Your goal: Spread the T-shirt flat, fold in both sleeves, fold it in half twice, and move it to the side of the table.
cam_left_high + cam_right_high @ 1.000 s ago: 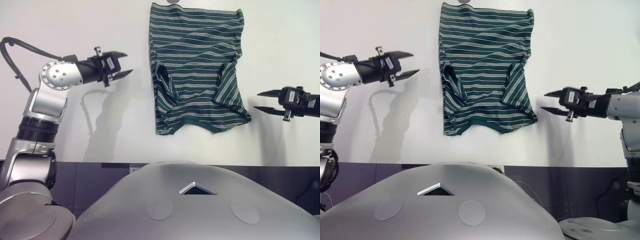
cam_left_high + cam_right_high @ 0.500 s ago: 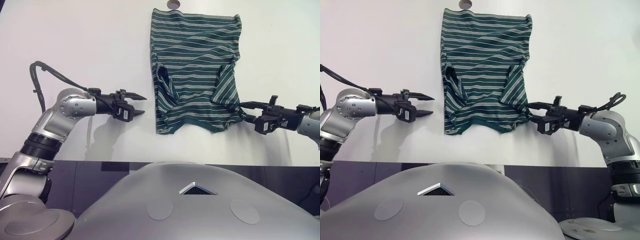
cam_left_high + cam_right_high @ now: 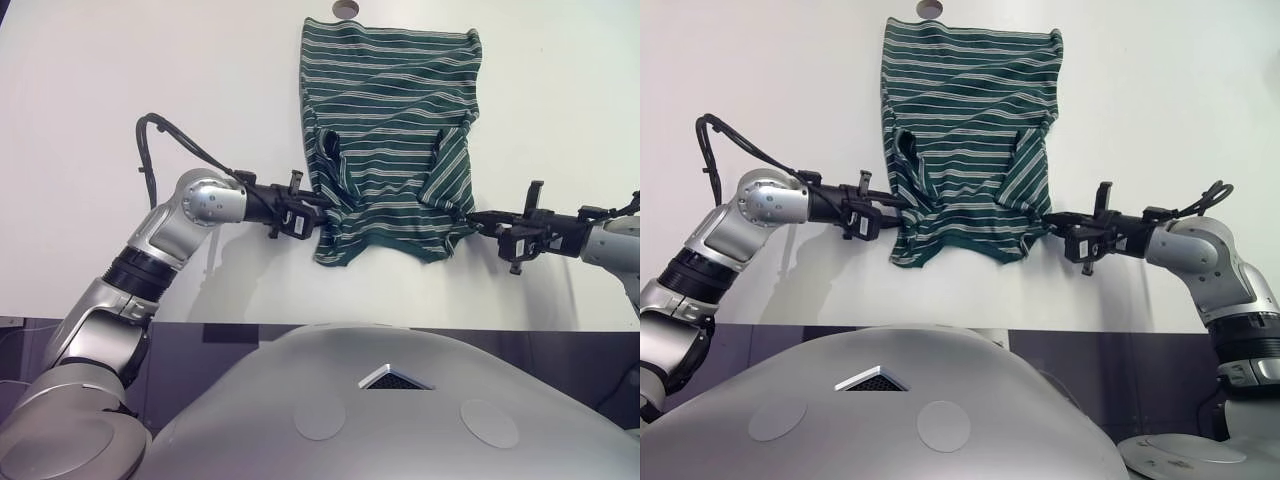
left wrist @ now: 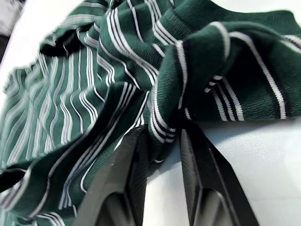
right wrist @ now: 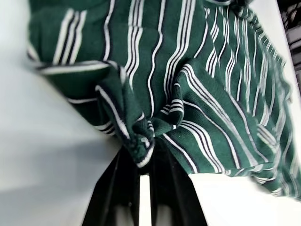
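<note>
A dark green T-shirt [image 3: 390, 130] with white stripes lies on the white table [image 3: 150, 80], both sleeves folded in over its body. My left gripper [image 3: 318, 205] is at the shirt's lower left edge, and the left wrist view shows it [image 4: 162, 132] closing on a bunched fold of the cloth. At the lower right edge, my right gripper [image 3: 470, 217] pinches the shoulder edge. In the right wrist view this gripper [image 5: 141, 150] is shut on a small tuck of striped fabric [image 5: 197, 70].
A small grey round mark [image 3: 346, 6] sits at the table's far edge just beyond the shirt. Bare table surface spreads to the left [image 3: 120, 110] and right [image 3: 570, 110] of the shirt. The table's near edge [image 3: 250, 324] runs just below both arms.
Both grippers have moved inward from the open table to the shirt's lower side edges; the right has shut on the cloth, the left is still closing. The lower corners are drawn in slightly.
</note>
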Robot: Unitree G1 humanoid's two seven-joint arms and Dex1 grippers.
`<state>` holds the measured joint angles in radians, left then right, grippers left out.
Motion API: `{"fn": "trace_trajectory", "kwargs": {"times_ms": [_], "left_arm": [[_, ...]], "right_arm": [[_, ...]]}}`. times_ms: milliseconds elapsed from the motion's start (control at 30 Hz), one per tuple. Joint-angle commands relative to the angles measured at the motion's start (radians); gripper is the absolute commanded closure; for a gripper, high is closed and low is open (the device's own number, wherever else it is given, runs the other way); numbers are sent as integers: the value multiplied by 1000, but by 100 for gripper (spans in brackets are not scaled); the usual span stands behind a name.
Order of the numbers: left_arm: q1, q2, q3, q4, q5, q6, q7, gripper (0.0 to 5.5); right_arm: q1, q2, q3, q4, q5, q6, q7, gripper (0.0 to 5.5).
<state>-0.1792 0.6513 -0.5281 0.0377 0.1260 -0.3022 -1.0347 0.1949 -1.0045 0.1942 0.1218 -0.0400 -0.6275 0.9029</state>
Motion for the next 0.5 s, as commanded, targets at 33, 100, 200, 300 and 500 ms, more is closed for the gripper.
{"fn": "trace_trajectory", "kwargs": {"times_ms": [33,100,200,300,500], "left_arm": [[61,68,9,-24,-130,322,-165,500],[97,140,56,-102,-293,530,-259,533],[158,200,142,-213,-474,721,-292,546],[188,219,271,-320,-660,874,-277,547],[-117,-31,383,-184,-782,1031,-47,548]], "right_arm": [[85,-109,33,-226,207,350,204,545],[149,-203,-9,-403,437,608,281,546],[217,-267,-92,-552,639,821,326,546],[180,-209,-203,-537,835,1001,269,546],[-119,-33,-269,-283,1009,1285,94,546]]}}
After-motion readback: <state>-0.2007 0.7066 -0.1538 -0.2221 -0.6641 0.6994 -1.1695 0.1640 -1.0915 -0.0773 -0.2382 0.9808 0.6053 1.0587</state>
